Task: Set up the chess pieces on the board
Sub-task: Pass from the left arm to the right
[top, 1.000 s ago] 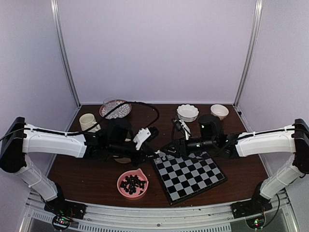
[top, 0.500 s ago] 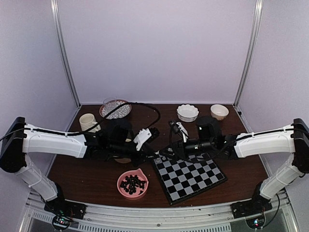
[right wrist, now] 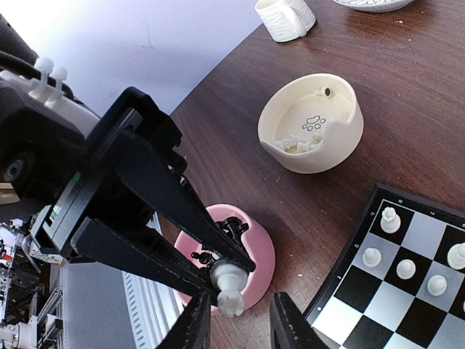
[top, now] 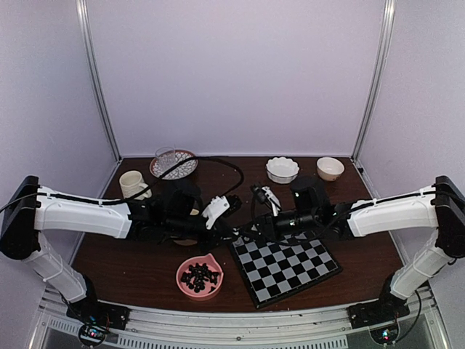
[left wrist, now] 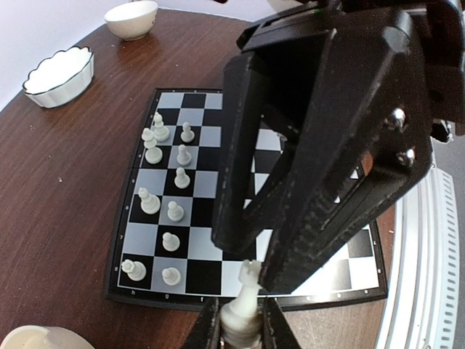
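Within the left end effector [left wrist: 242, 323] sits a chessman [left wrist: 248, 289].

One board [top: 285, 262], four bowls [top: 282, 169], one mug [top: 133, 183] — one plate [top: 187, 169], one glass [top: 166, 155]

The left gripper [left wrist: 242, 325] is pinching a white chess piece [left wrist: 244, 304]; at its three o'clock the right gripper [right wrist: 240, 323] is hovering, jaws apart.

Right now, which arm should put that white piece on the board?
Probably the right. The left gripper grips the white piece, but the right gripper stands open with the piece between its jaws, ready to take it, and the board lies on the right arm's side.
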You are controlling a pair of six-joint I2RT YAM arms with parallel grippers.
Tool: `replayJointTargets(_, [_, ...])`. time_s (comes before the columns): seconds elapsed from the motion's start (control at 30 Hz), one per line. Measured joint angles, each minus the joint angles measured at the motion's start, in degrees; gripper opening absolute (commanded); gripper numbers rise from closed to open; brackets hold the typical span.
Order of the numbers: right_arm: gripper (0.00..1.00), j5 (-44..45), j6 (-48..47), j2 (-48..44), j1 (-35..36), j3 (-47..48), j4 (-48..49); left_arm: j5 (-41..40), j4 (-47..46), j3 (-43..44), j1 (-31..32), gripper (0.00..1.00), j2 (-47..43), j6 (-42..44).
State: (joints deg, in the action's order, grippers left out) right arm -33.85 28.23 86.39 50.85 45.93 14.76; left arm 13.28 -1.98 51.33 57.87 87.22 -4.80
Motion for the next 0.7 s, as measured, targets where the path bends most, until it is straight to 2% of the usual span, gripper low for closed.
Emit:
replayJointTargets(0.27, [0.24, -1.09, 0.28, 0.76, 0.15, 0.66, 0.11, -0.02, 0.17, 0.33, 0.22, 0.09, 0.0, 0.42])
replayJointTargets(0.5, [0.13, -2.19, 0.66, 1.51, 0.2, 0.74, 0.55, -0.11, 0.63, 0.63, 0.26, 0.09, 0.15, 0.5])
replayJointTargets(0.63, [0.1, -2.34, 0.68, 1.51, 0.2, 0.74, 0.81, -0.22, 0.63, 0.63, 0.26, 0.1, 0.15, 0.55])
replayJointTargets(0.7, [0.07, -2.34, 0.72, 1.51, 0.2, 0.74, 0.85, -0.24, 0.61, 0.63, 0.26, 0.18, 0.15, 0.61])
